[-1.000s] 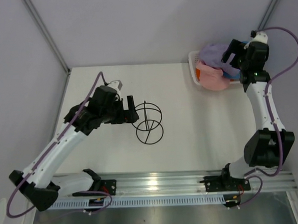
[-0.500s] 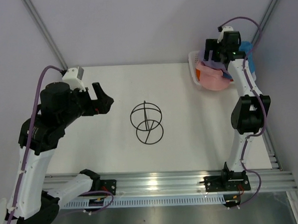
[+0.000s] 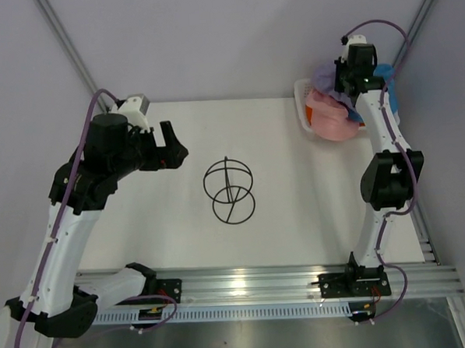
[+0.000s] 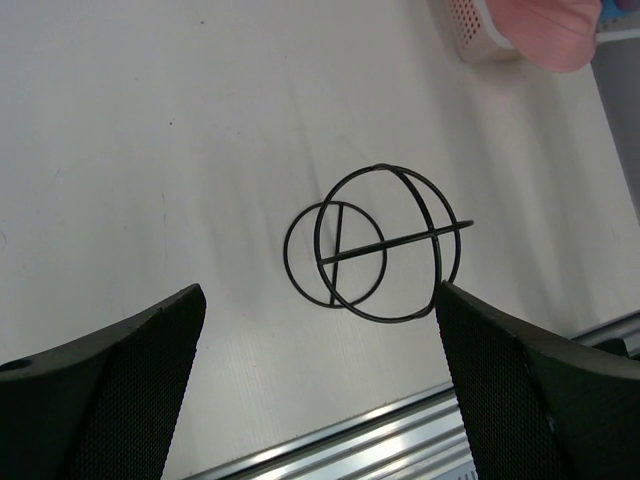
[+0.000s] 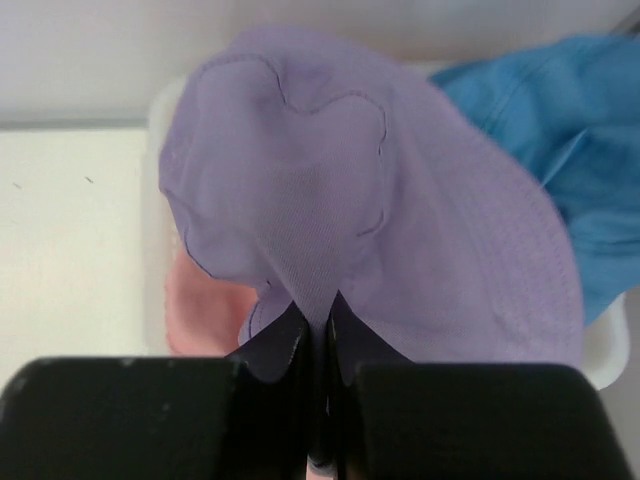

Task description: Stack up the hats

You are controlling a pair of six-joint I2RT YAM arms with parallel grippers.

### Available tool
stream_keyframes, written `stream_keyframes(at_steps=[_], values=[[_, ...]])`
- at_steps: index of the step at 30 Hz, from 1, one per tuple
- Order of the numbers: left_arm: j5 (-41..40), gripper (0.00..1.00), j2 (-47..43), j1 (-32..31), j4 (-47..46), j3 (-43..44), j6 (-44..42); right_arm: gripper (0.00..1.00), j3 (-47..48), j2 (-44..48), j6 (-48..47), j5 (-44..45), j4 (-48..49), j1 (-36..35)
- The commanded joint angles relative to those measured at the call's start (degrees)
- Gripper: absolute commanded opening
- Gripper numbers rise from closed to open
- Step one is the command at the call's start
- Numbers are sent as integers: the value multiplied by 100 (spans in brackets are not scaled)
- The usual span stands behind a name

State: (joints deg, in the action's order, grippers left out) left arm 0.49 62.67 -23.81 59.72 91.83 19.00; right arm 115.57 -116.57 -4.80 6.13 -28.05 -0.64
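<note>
Right wrist view: the right gripper (image 5: 320, 335) is pinched shut on the lavender hat (image 5: 330, 200) by its brim. The pink hat (image 5: 205, 310) is at seven o'clock and the blue hat (image 5: 540, 120) at two, in the white mesh basket (image 5: 153, 115) at the table's (image 3: 297, 209) far right edge. Left wrist view shows the left gripper (image 4: 320, 400) spread wide, holding nothing, facing the wire dome stand (image 4: 400, 243) mid-table.

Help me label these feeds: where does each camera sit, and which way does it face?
Top external: above and behind, looking down on the table; both arms show.
Left wrist: on left arm, looking down at the wire stand; left gripper open.
Right wrist: on right arm, facing the basket; right gripper shut on the lavender hat.
Shared by top and left wrist: the wire stand.
</note>
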Motion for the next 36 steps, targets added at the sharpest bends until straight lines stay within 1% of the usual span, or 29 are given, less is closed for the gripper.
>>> stream_keyframes(at_steps=[1,3,5,6,9,10,11,13,16,19,20,23,24,26,27,29,30,34,36], values=[[206,100,-80,52,-443,-104,-11,8,641,890,-127,-120,327,-94],[162,100,-167,61,-716,-313,24,6,1028,1092,-22,-304,100,-120],[197,99,-238,87,-935,-402,103,6,1265,1250,224,-839,-50,-138],[240,99,-299,96,-1023,-455,138,6,1275,1477,294,-1294,-147,-181],[223,100,-414,140,-1208,-534,191,6,1109,1874,777,-1859,-52,-269],[215,99,-510,158,-1235,-622,226,7,1039,2136,944,-2261,18,-330],[232,99,-554,184,-1313,-666,253,6,960,2269,1294,-2448,89,-357],[311,100,-651,237,-1428,-850,279,5,714,2602,1656,-2991,300,-514],[329,100,-774,412,-1508,-1035,402,6,328,2894,2157,-3398,441,-805],[337,99,-976,641,-1464,-1158,490,5,-181,3254,2290,-3470,503,-1410],[346,100,-1055,745,-1429,-1176,499,6,-314,3420,2273,-3435,485,-1743],[373,100,-1406,887,-1306,-1176,508,6,-833,3667,2168,-3347,397,-2175],[364,100,-1581,913,-1288,-1211,473,7,-991,3833,2159,-3303,415,-2446],[355,100,-1732,949,-1148,-1194,464,8,-1394,3984,2106,-3250,415,-2694],[346,99,-1802,949,-1104,-1194,446,8,-1518,4080,2088,-3259,397,-2939],[294,99,-1987,949,-989,-1238,437,9,-1703,4142,2009,-3241,380,-3178],[285,100,-2031,949,-963,-1247,437,9,-1835,4160,1992,-3093,327,-3414],[495,99,-2171,957,-874,-1404,464,8,-1880,4081,1833,-2907,64,-3714],[557,100,-2233,957,-892,-1466,525,8,-1898,4055,1859,-2907,-33,-3741]])
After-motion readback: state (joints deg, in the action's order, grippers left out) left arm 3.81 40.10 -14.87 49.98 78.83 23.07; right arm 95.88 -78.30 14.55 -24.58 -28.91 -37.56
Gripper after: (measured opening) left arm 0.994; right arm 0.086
